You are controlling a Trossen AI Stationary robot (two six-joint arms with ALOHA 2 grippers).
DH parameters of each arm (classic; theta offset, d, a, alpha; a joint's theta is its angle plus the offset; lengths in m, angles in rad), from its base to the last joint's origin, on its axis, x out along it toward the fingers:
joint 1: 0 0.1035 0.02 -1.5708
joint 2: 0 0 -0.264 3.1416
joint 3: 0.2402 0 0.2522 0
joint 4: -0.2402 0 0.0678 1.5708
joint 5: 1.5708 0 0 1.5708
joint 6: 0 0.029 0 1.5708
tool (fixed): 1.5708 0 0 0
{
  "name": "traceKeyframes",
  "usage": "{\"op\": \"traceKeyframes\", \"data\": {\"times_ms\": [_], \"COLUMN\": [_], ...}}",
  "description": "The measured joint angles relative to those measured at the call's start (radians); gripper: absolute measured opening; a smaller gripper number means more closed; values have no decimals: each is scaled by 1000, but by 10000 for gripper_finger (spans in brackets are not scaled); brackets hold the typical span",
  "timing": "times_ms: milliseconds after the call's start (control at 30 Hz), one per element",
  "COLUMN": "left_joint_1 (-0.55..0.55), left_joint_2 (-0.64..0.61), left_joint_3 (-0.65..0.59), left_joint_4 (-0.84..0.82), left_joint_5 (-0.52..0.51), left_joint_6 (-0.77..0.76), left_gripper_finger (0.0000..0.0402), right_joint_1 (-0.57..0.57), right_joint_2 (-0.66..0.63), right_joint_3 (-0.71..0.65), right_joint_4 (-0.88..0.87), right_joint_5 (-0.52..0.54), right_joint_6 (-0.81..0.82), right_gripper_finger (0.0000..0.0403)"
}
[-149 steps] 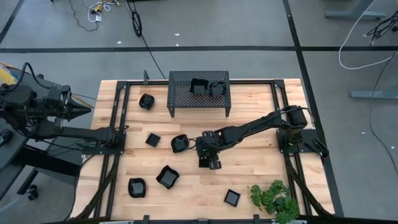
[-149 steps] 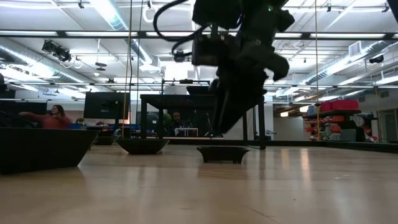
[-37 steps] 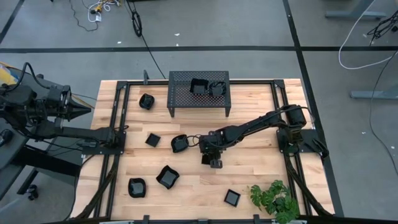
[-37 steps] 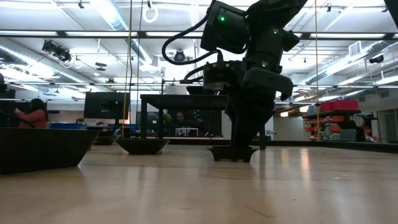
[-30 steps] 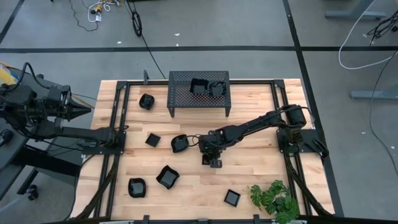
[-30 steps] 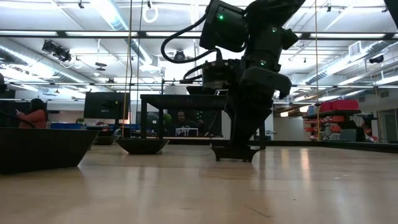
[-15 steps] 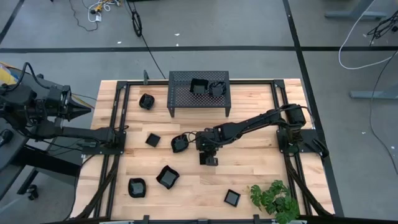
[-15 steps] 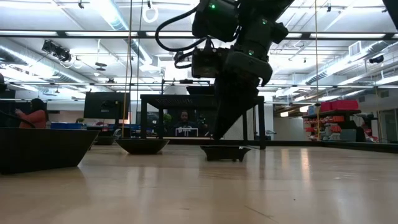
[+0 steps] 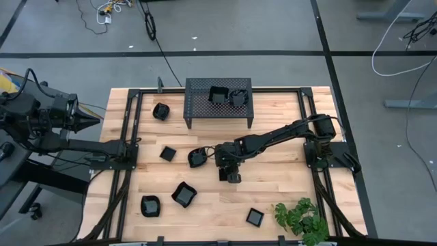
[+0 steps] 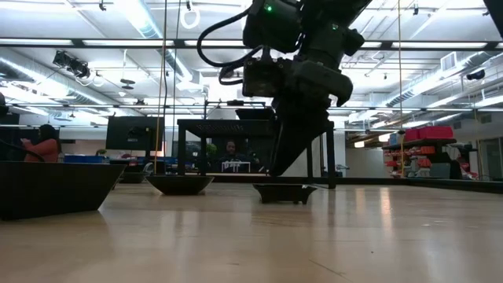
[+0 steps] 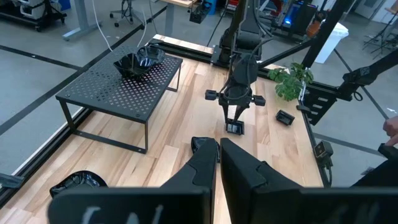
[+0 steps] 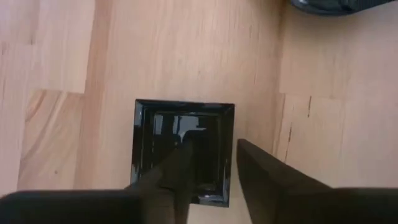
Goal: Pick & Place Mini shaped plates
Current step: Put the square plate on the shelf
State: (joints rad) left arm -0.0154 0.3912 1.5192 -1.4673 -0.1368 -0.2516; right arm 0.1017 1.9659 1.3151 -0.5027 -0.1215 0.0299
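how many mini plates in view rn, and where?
9 small glossy black dishes: two on the black perforated-metal stand at and; seven on the wooden table at, and one under the right gripper. Arms may hide others.

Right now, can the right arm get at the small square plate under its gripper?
Probably yes. The right gripper hangs directly over the square plate, fingers open and straddling one rim, with bare wood around it and the neighbouring rounded plate off to one side.

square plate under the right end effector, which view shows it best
The right wrist view: the square plate is near the lower middle of the picture, rim and glossy floor clear, lying on the table between the right end effector fingers. The high view hides most of it under the arm; the low view shows only its side; the left wrist view shows it small.
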Motion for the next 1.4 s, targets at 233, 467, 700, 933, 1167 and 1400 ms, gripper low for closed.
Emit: {"op": "traceKeyframes", "data": {"times_ms": [233, 467, 700, 933, 1167, 1400], "left_joint_1": [0, 0, 0, 0, 0, 0], "left_joint_2": [0, 0, 0, -1, -1, -1], "left_joint_3": [0, 0, 0, 0, 0, 0], "left_joint_4": [0, 0, 0, 0, 0, 0], "left_joint_5": [0, 0, 0, 0, 0, 0], "left_joint_6": [0, 0, 0, 0, 0, 0], "left_gripper_finger": [25, 25, 25, 25, 25, 25], "right_joint_1": [-8, -7, -11, -11, -11, -11], "right_joint_2": [26, 43, 43, 43, 43, 41], "right_joint_3": [-1, -1, -2, -10, -23, -22], "right_joint_4": [18, 23, 28, 37, 20, 20], "right_joint_5": [4, 1, 1, 0, -2, -5], "right_joint_6": [0, 0, 1, 1, 3, 8], "right_gripper_finger": [167, 167, 128, 73, 36, 11]}}
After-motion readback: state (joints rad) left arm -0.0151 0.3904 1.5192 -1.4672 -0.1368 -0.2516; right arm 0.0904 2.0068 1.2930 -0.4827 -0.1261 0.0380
